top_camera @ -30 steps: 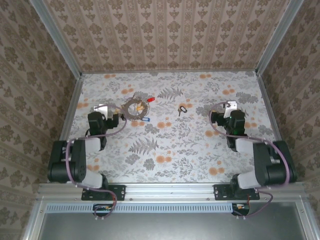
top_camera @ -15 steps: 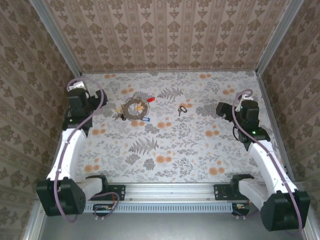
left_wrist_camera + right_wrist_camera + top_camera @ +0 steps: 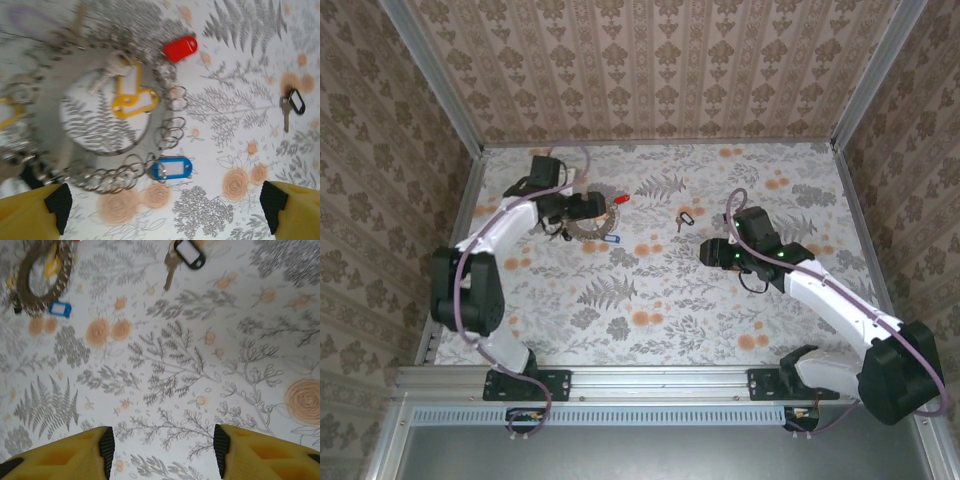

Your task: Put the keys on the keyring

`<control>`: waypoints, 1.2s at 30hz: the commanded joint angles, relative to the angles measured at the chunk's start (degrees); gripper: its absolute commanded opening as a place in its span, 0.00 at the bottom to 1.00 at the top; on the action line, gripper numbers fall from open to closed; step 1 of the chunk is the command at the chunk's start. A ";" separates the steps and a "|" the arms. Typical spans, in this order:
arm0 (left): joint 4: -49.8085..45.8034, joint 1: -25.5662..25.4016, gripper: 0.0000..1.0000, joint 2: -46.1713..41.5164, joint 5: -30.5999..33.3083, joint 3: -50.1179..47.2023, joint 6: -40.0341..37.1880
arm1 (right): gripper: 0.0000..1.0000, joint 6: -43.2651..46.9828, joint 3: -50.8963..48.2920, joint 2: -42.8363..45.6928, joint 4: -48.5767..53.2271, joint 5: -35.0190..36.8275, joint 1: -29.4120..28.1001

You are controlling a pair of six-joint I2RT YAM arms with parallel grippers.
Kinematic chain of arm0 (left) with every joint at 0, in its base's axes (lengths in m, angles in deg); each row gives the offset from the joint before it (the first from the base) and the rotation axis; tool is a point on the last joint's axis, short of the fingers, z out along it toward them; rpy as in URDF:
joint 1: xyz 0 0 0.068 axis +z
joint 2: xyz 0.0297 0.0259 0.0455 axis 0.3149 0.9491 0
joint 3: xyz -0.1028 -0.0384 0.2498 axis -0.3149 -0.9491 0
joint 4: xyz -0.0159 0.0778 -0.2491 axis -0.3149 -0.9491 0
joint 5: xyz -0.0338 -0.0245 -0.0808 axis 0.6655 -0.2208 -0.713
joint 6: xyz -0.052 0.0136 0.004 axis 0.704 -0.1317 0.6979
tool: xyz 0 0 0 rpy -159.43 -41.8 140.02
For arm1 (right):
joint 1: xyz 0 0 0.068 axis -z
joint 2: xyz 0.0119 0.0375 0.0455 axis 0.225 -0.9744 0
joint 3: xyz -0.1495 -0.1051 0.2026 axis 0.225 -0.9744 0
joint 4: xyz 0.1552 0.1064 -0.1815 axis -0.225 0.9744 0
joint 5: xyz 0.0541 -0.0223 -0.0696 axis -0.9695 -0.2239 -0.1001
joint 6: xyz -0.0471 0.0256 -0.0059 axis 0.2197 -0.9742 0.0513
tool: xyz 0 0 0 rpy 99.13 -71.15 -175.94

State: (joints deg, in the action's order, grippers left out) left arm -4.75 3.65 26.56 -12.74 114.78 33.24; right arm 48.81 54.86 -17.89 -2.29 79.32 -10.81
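Both my arms have just swung out over the counter [image 3: 660,310]. My left gripper [image 3: 165,205] now hangs above the keyring [image 3: 167,135] at 10 o'clock, jaws wide, holding nothing. My right gripper [image 3: 162,442] has closed halfway on nothing. The black key [image 3: 177,260] lies ahead of it at 12 o'clock. No key is picked up yet, so I think grabbing comes next.

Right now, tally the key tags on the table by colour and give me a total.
Red tag: 1
Yellow tags: 2
Blue tag: 1
Black tag: 1
Total: 5 clear tags. One more yellow bit at the far left is too blurred to count.
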 commanded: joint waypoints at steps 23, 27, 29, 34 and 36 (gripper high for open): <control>-1.73 -9.79 1.00 17.98 -5.92 3.92 -2.86 | 0.63 -0.75 5.38 -0.88 7.85 12.23 -1.94; 0.72 -12.75 1.00 14.00 -7.31 -2.61 -0.71 | 0.63 -1.98 7.37 -4.24 7.17 12.57 -1.94; 1.64 -15.01 1.00 11.44 -8.11 -5.79 -0.09 | 0.62 -3.00 8.23 -6.13 5.98 12.43 -1.94; 1.17 -20.55 1.00 5.18 -7.57 -12.99 -1.11 | 0.55 -5.66 11.25 -12.01 3.03 12.73 -1.77; 0.48 -22.27 1.00 2.49 -7.36 -15.96 -1.39 | 0.53 -6.14 13.33 -16.20 2.30 11.99 -1.52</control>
State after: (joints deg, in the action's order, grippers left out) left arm 0.38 -17.07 31.10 -19.30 102.91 31.40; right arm 44.88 65.11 -30.39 2.28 90.38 -12.39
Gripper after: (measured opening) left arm 0.999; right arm 0.538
